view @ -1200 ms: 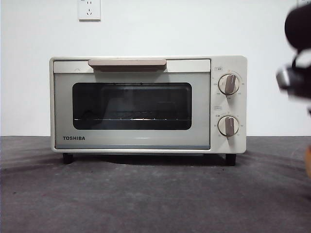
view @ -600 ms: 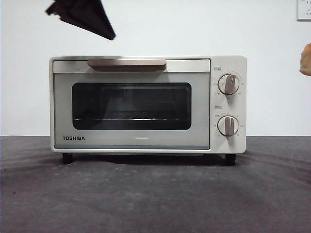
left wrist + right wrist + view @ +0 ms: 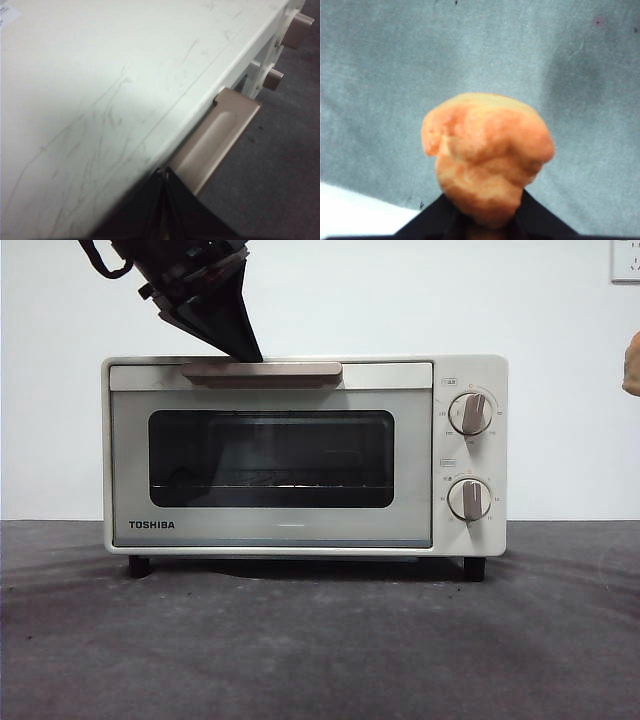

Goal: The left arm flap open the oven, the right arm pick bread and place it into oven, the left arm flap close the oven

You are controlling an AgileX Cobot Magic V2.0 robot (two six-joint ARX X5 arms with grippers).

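Left fingers (image 3: 250, 352) pressed together at oven (image 3: 300, 455) handle (image 3: 262, 370)

The oven (image 3: 305, 455) stands on the bench (image 3: 320, 640), its handle (image 3: 262, 371) at 12 o'clock on the door and both knobs at 3 o'clock. The left claw (image 3: 248, 352) sits closed just above the handle; the right claw (image 3: 485, 220) holds the bread (image 3: 487, 155) above the bench, at 3 o'clock of the oven.

Even, soft light fills the front view, with a dark shadow under the oven (image 3: 305, 455). The left wrist view is mostly sharp; the bread (image 3: 487, 155) looks soft-edged and slightly overexposed.
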